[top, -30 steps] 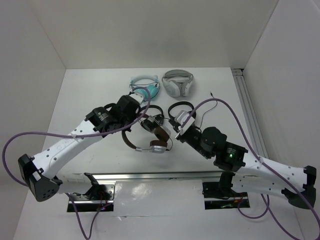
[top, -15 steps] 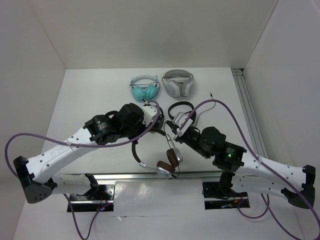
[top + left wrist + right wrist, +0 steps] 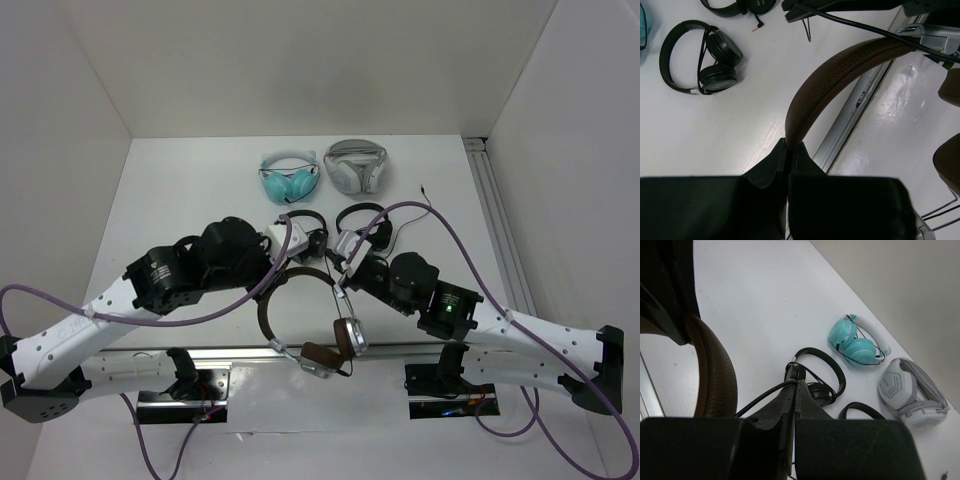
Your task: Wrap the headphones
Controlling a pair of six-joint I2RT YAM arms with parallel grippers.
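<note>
Left pincer: pressed together on the brown headband of the headphones, with only a narrow bite on its edge.
Right pincer: pressed together on the thin black cable.
Headphones, place: lifted off the counter, above its near edge; the cups hang over the metal rail.
Risk, slipping: my hold on the band is thin, so I think the hanging cups can swing and turn it out of my fingers. Then it would fall on the rail.
Risk, cable: if my two pincers move apart too much, the cable becomes tight and may pull at the cup joint.
Risk, snagging: loose cable could catch on a neighbour.
Around: one black pair and a second black pair lie just behind my pincers. A teal pair and a white-grey pair are toward the far edge.
In the way: mostly the two black pairs, I judge.
</note>
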